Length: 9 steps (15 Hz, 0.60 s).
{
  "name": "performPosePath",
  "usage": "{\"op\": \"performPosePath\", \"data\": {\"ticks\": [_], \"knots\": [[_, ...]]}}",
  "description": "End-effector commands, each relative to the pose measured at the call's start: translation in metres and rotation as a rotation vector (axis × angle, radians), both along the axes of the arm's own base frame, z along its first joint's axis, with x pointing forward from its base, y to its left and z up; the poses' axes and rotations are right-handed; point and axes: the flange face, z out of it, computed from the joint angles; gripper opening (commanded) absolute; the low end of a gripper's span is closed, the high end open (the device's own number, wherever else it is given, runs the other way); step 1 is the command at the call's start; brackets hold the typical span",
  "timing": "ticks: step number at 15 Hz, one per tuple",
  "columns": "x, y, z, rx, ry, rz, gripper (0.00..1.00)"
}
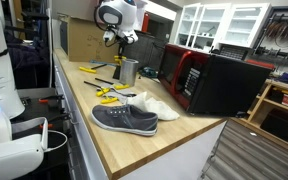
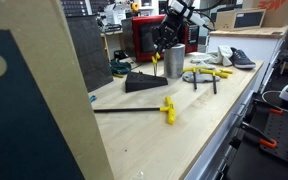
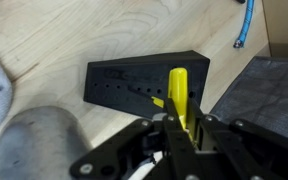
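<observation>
Pinching a yellow-handled tool (image 3: 177, 95) between its fingers, the gripper (image 3: 180, 128) is clamped tight on the handle, which sticks out toward twelve o'clock in the wrist view. The tool's working end is a thin shaft pointing down (it looks like a T-handle hex key, like the others on the bench). Just beyond the handle lies a black wedge-shaped block (image 3: 134, 80) with a row of small holes, resting on the wooden bench (image 3: 74, 30); whether the tool touches the block cannot be told. At eight o'clock in the wrist view a grey metal cup (image 3: 39, 140) shows blurred and is cut off by the edge. At one o'clock a blue cable (image 3: 244, 25) runs out of the frame, and at three o'clock a grey mat (image 3: 264, 90) is only partly seen. In an exterior view the gripper (image 2: 167, 45) hangs beside the metal cup (image 2: 174, 63), with the yellow tool visible in its fingers. In an exterior view a grey shoe (image 1: 124, 118) lies at six o'clock, with a red-and-black microwave (image 1: 204, 80) at three o'clock.
</observation>
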Motion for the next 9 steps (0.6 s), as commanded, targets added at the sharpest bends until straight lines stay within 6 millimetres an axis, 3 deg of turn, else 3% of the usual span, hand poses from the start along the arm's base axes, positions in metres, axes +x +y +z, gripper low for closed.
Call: {"op": "performPosePath", "data": {"ticks": [1, 9], "knots": [[-0.0011, -0.0044, -0.0017, 0.013, -0.007, -0.003, 0.04], [-0.0003, -0.0088, -0.0100, 0.006, 0.012, -0.016, 0.04]]}}
